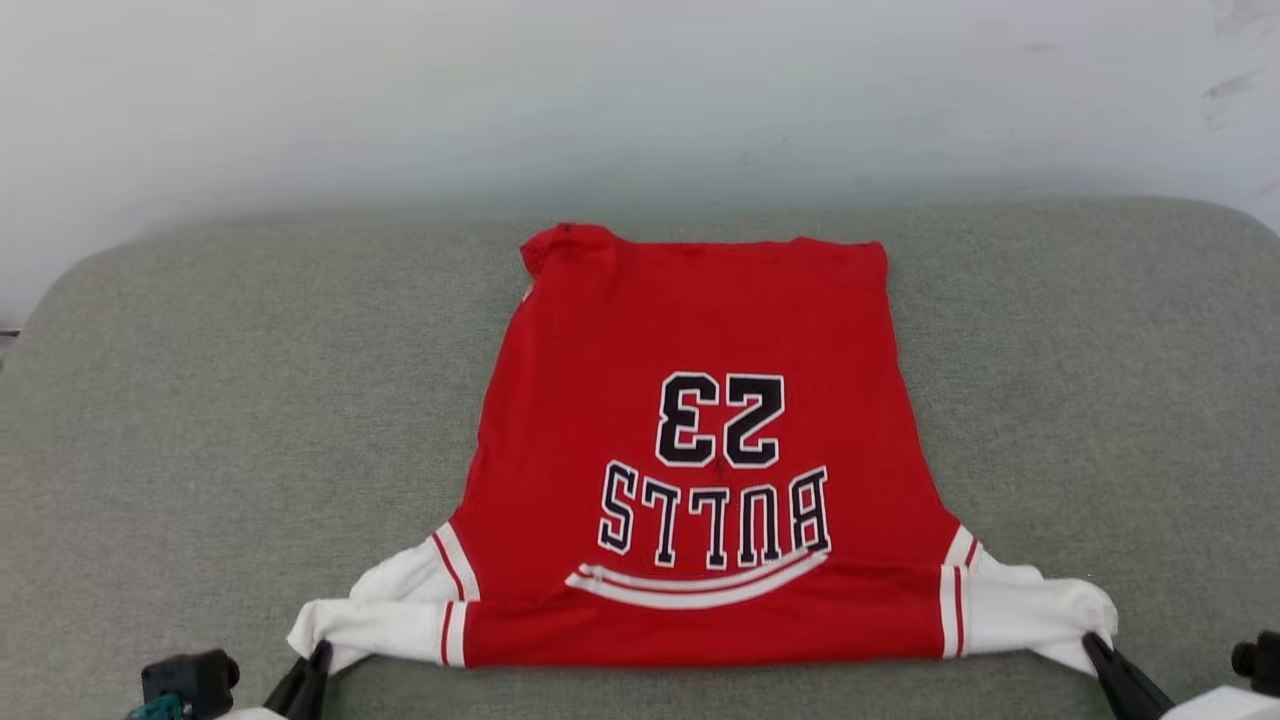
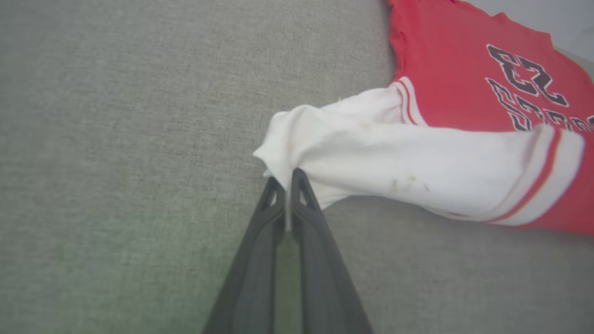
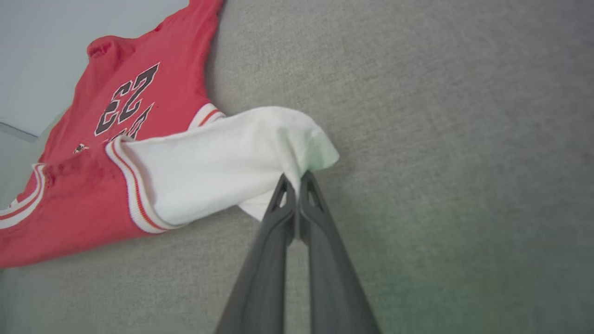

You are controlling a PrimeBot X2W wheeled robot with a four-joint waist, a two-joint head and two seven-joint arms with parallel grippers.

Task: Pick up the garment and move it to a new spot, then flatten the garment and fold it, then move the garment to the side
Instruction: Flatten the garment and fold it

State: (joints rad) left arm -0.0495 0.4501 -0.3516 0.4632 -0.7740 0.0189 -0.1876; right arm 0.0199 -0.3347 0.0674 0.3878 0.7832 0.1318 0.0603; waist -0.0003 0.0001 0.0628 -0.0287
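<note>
On woven grey cushion [image 1: 200, 420], trapezoidal red garment [image 1: 690, 330], white-sleeved.

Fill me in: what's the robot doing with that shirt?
It's handling a red jersey lying print-up on the grey cushion, hem at the far side. The left pincer is shut on the tip of one white sleeve, the right pincer on the other, holding the shoulder edge stretched between them. The far left hem corner is curled.
</note>
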